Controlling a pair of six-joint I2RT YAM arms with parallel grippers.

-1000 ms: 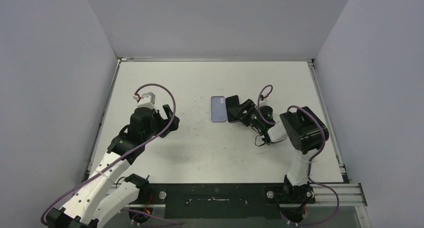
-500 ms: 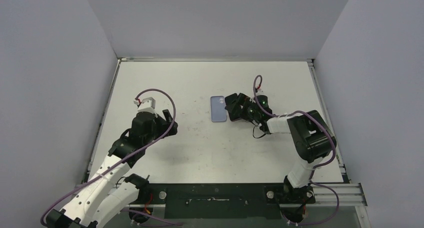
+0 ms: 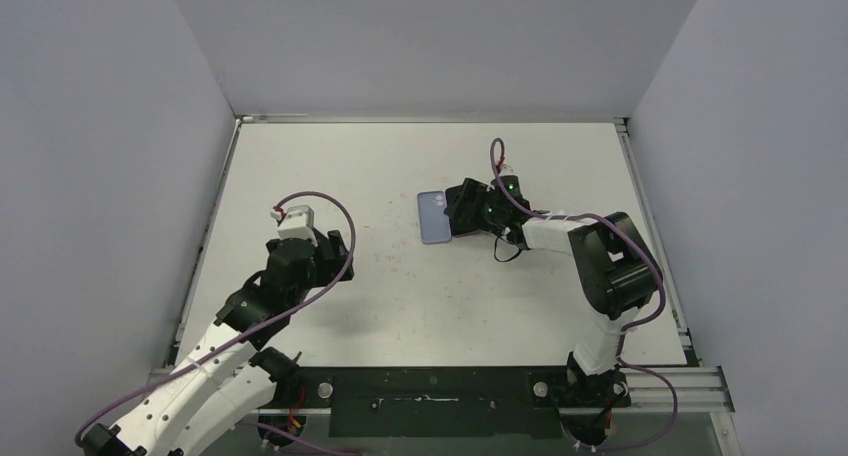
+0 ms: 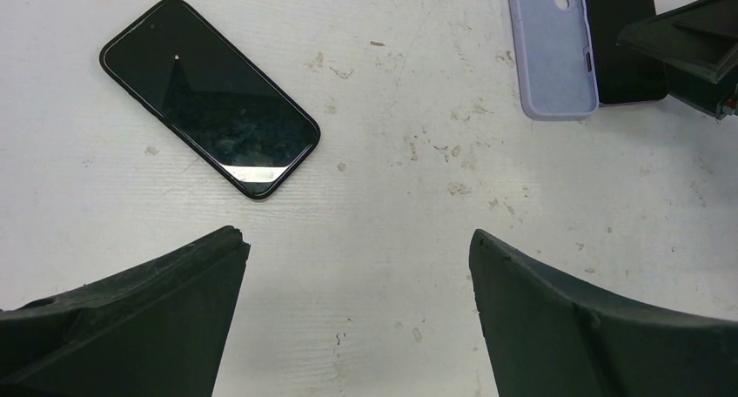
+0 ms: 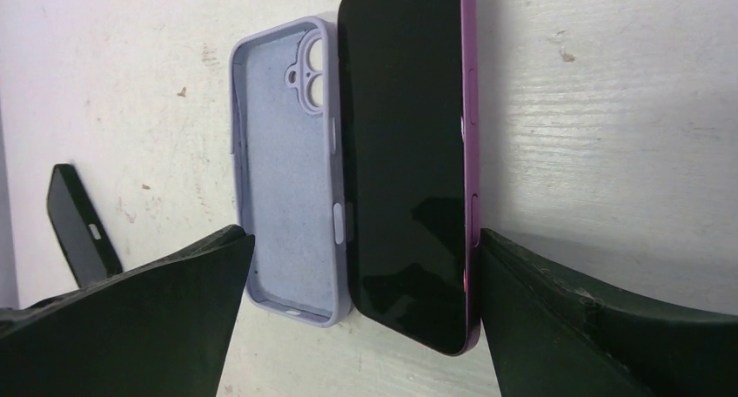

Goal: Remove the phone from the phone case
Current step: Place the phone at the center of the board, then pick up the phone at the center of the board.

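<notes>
The empty lilac phone case (image 5: 291, 171) lies open side up on the white table. A purple-edged phone (image 5: 405, 153) lies screen up right beside it, touching its side. My right gripper (image 5: 358, 240) is open and straddles both, one finger beside the case and the other against the phone's purple edge. In the top view the case (image 3: 432, 221) lies just left of the right gripper (image 3: 462, 204), which hides most of the phone. My left gripper (image 4: 357, 240) is open and empty over bare table, well left of the case (image 4: 557, 53).
A second, black phone (image 4: 209, 97) lies screen up on the table ahead and left of my left gripper. It also shows at the far left in the right wrist view (image 5: 80, 227). Grey walls close the table (image 3: 420, 306) on three sides.
My right gripper has swung left and farther out, opening wider around the phone and case, and the case has shifted slightly. My left arm has drawn back toward the near edge.
</notes>
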